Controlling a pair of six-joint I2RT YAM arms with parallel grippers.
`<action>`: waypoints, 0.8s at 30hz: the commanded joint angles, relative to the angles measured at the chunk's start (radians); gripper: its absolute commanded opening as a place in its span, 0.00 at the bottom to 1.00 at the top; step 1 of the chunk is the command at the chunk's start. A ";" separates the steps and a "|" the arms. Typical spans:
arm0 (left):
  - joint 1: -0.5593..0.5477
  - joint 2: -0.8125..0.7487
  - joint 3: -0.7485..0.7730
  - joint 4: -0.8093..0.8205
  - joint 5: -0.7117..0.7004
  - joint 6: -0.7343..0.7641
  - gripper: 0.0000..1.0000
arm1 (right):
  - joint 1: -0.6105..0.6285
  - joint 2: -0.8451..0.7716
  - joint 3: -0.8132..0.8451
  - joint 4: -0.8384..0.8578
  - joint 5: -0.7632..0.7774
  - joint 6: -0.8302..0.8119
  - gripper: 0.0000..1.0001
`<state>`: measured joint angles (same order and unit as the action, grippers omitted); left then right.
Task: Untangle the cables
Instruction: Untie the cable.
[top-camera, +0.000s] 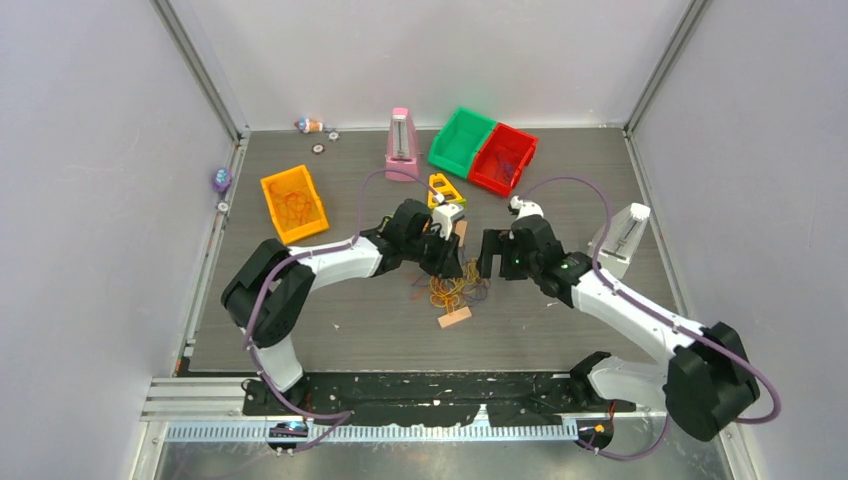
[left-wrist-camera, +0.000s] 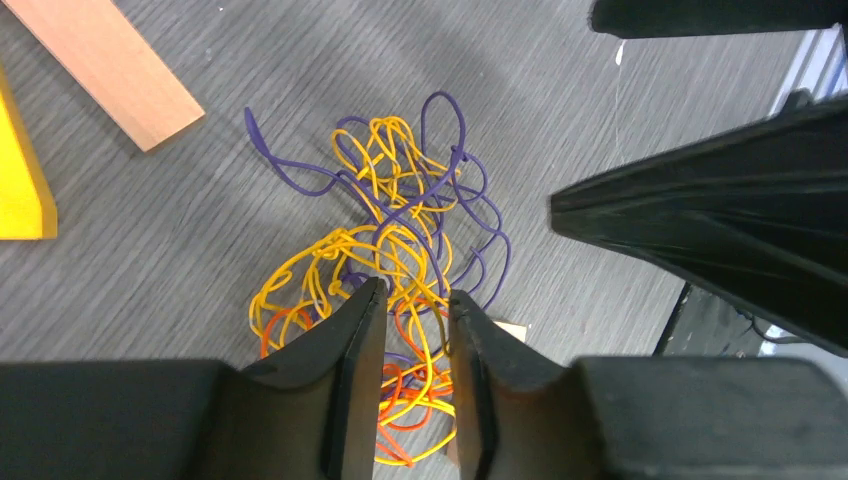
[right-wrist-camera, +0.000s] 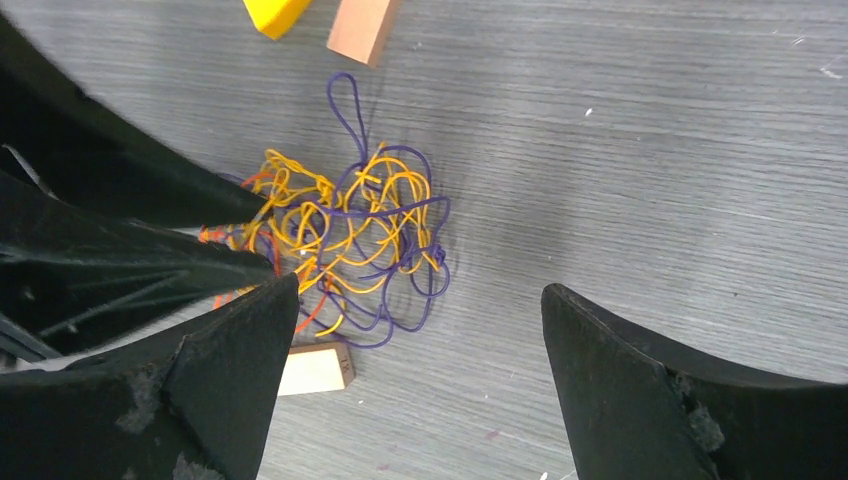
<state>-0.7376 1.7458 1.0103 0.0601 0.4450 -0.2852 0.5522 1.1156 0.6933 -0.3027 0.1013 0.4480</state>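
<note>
Many cables (left-wrist-camera: 395, 235) thread the narrowed left tool (left-wrist-camera: 418, 300) (grip unconfirmable); right tool (right-wrist-camera: 420, 287), at their 2 o'clock, gapes: unpinned, they could lift whole.

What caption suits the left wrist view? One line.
Left gripper straddles orange and yellow strands of the tangled cables.

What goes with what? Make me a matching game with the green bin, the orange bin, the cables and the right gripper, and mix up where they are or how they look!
Things:
1. green bin
2. orange bin
3. cables
4. right gripper

Places or states:
a. wide open, holding nothing
b. alone on the left side of the table
c. a tangle in the middle
d. at the back, right beside the red bin

Pairs: 1-d, 2-b, 3-c, 4-a.
</note>
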 joint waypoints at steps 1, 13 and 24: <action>-0.006 0.012 0.063 -0.081 0.059 0.023 0.18 | -0.006 0.101 0.039 0.050 -0.030 -0.062 0.96; 0.029 -0.119 -0.044 -0.022 0.040 0.064 0.00 | -0.006 0.373 0.115 0.194 -0.189 -0.117 0.99; 0.030 -0.417 -0.165 0.022 -0.038 0.068 0.00 | -0.010 0.524 0.134 0.148 -0.019 0.029 0.92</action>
<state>-0.7113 1.5002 0.8501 0.0608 0.4541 -0.2310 0.5484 1.6005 0.8215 -0.1104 -0.0509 0.3946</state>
